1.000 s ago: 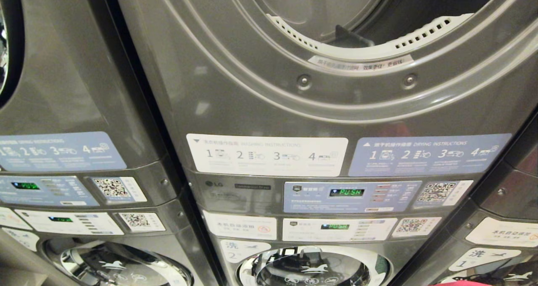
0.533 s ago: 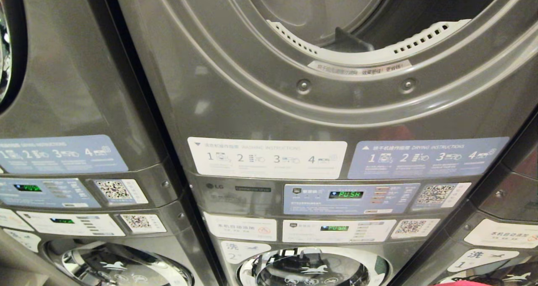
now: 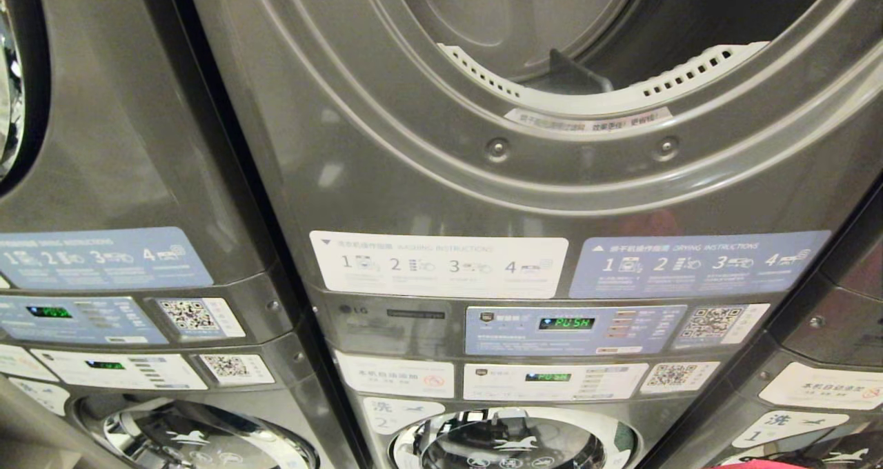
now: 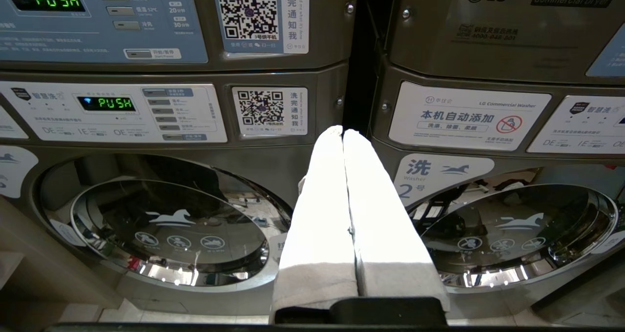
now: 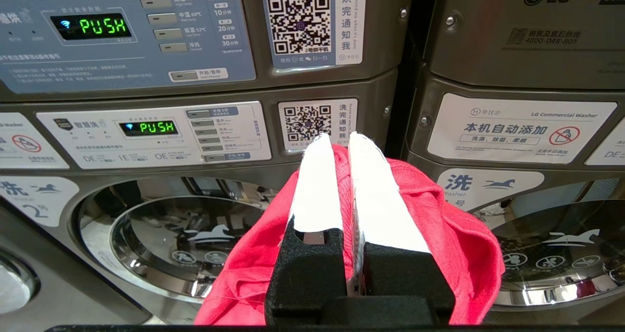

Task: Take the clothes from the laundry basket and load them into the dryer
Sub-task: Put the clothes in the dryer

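A: Right wrist view has the right gripper (image 5: 342, 141) pinching a red garment (image 5: 454, 234) between its 2 fingers, in front of the washer door (image 5: 176, 239) — the open dryer (image 3: 593, 34) sits above.

B: How will it handle?

A: Soft, light and floppy, I'd judge — it droops on both sides of the fingers, so loose ends may snag the drum rim. A bunched middle fold looks the best hold.

B: And the left gripper (image 4: 343, 133)?

A: Pressed together, empty. No basket in view.
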You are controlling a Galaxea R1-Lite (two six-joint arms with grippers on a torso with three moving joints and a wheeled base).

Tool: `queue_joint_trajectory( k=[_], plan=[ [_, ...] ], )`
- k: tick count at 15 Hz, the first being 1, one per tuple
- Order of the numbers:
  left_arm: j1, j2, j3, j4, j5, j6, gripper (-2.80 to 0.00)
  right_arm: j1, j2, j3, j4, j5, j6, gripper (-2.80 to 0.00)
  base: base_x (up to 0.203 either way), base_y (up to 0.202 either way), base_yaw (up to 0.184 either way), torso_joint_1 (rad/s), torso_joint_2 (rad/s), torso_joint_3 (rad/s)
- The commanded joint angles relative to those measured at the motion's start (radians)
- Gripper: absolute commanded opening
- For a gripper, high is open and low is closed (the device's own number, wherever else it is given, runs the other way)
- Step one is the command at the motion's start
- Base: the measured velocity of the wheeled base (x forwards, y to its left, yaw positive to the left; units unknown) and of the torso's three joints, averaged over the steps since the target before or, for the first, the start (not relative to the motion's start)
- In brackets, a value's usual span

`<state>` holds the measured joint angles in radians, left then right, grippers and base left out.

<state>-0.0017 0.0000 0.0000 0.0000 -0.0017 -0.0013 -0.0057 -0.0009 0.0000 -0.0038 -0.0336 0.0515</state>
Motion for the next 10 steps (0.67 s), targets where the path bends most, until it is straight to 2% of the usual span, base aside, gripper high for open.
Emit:
queue_joint_trajectory(
  k=[1,3,4,6,8,10],
  plan=[
    [0.000,-0.002,0.000,0.000,0.000,0.000,-2.80,0.000,0.001,0.000,-0.002,0.001,0.003,-2.80,0.000,0.000,0.000,0.017,-0.05,-0.014],
    [0.000,-0.002,0.000,0.000,0.000,0.000,-2.80,0.000,0.001,0.000,-0.002,0.000,0.002,-2.80,0.000,0.000,0.000,0.000,0.00,0.000],
    [0.000,-0.002,0.000,0.000,0.000,0.000,-2.80,0.000,0.001,0.000,0.000,0.004,-0.024,-2.80,0.000,0.000,0.000,0.000,0.00,0.000],
    [-0.001,-0.002,0.000,0.000,0.000,0.000,-2.80,0.001,0.001,-0.021,-0.006,0.042,-0.159,-2.80,0.000,0.000,0.000,0.000,0.00,0.000],
    [0.000,-0.002,0.000,0.000,0.000,0.000,-2.80,0.002,0.030,-0.173,-0.006,0.130,-0.154,-2.80,0.000,0.000,0.000,0.000,0.00,0.000],
    [0.000,-0.002,0.000,0.000,0.000,0.000,-2.80,0.008,0.178,-0.428,-0.007,0.208,-0.120,-2.80,0.000,0.000,0.000,0.000,0.00,0.000]
  ],
)
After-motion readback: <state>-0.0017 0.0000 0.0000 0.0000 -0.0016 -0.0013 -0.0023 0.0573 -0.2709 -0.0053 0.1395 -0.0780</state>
